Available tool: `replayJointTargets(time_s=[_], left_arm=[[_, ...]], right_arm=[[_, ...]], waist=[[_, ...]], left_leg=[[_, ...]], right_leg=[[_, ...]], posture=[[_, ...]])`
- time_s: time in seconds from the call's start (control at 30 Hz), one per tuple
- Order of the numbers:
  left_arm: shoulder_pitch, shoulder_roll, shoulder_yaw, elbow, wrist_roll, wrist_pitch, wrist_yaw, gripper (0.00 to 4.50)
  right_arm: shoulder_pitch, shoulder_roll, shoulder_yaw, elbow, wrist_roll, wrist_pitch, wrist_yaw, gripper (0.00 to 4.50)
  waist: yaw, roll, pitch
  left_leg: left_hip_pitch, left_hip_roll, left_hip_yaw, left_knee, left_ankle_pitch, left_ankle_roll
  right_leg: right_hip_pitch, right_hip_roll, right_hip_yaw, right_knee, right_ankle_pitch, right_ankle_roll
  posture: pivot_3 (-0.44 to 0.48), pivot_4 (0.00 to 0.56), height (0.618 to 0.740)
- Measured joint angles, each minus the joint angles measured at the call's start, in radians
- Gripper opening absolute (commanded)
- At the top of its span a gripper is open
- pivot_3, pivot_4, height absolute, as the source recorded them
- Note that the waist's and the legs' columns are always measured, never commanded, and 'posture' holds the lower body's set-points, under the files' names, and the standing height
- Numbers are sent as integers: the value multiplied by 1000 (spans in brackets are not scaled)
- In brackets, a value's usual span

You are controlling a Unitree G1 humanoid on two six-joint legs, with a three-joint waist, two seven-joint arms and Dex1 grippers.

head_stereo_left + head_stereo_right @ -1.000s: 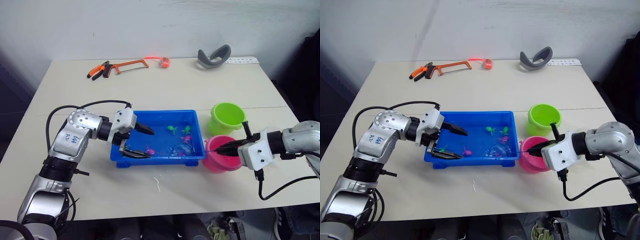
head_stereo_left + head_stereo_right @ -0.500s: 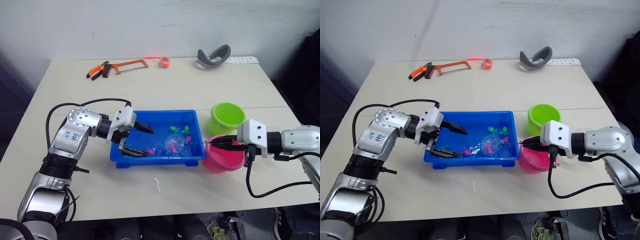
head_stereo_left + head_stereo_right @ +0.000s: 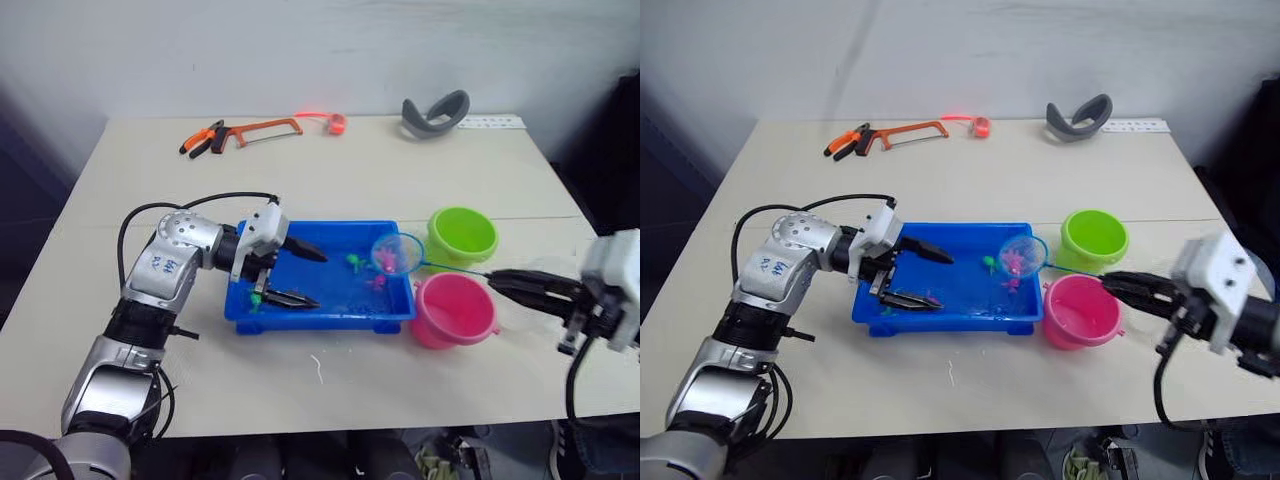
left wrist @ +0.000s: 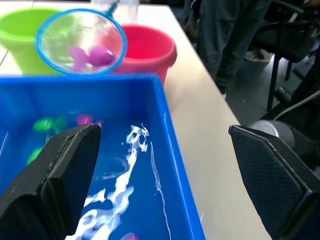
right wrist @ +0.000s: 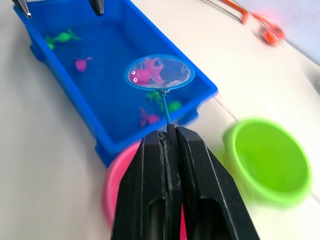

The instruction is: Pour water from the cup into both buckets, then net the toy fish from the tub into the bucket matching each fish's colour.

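Note:
The blue tub (image 3: 310, 320) sits mid-table with small green fish (image 3: 352, 262) and pink fish (image 5: 80, 63) in its water. My left gripper (image 3: 300, 275) is open over the tub's left end, empty. At the right, my right gripper (image 3: 500, 281) is shut on the thin handle of a blue-rimmed net (image 3: 397, 253). The net hangs above the tub's right end with a pink fish (image 5: 142, 75) in it. The green bucket (image 3: 462, 233) and the pink bucket (image 3: 455, 308) stand just right of the tub. I cannot make out the cup.
An orange hacksaw (image 3: 255, 130), pliers (image 3: 200, 138) and a small orange roll (image 3: 335, 123) lie along the table's far edge. A grey curved band (image 3: 435, 110) and a white strip (image 3: 490, 122) lie at the far right. A small white scrap (image 3: 315, 368) is before the tub.
My right arm has drawn back to the right and lifted the net out of the water with a pink fish in it. The left gripper stays open over the tub. The camera shifted slightly.

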Motion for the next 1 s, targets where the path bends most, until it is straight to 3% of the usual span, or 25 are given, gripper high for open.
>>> replayJointTargets(time_s=[0.17,0.3,0.57,0.7,0.73,0.83,1.0], left_arm=[[-68,-65,-32,116,12,-71,-42,4469],[-116,-109,-48,212,29,-134,-74,4469],[-155,-165,-52,317,51,-209,-98,4469],[-170,-173,-52,347,57,-228,-98,4469],[-170,-175,-52,349,58,-229,-98,4469],[-170,-173,-51,350,58,-230,-98,4469],[-170,-166,-50,350,59,-231,-98,4469]], right_arm=[[224,123,-288,-122,4,32,17,0],[372,209,-398,-149,-80,-69,59,0],[407,234,-356,-169,-389,-488,75,0],[414,204,-288,-132,-626,-914,111,0],[412,184,-285,-88,-706,-1083,110,0],[377,162,-288,25,-830,-1351,71,0],[306,119,-297,126,-919,-1511,-12,0]], waist=[[5,-1,0],[6,-1,0],[-8,-1,0],[-14,-1,0],[-14,-1,0],[-14,-1,0],[-14,-1,0]], left_leg=[[1,-3,1,-3,0,0],[1,-4,1,-5,-2,3],[1,-5,0,-6,-1,2],[1,-6,0,-6,1,-2],[1,-7,1,-6,1,-2],[2,-7,1,-6,1,-2],[3,-6,1,-6,2,-3]], right_leg=[[0,2,1,-2,0,0],[0,2,2,-3,0,0],[0,2,1,-4,0,0],[0,2,1,-4,0,1],[0,2,1,-4,0,1],[0,1,1,-4,0,1],[0,1,2,-3,0,1]], posture=[[0,150,740],[0,150,740],[0,150,740],[0,150,740],[0,150,740],[0,150,740],[0,150,740]])
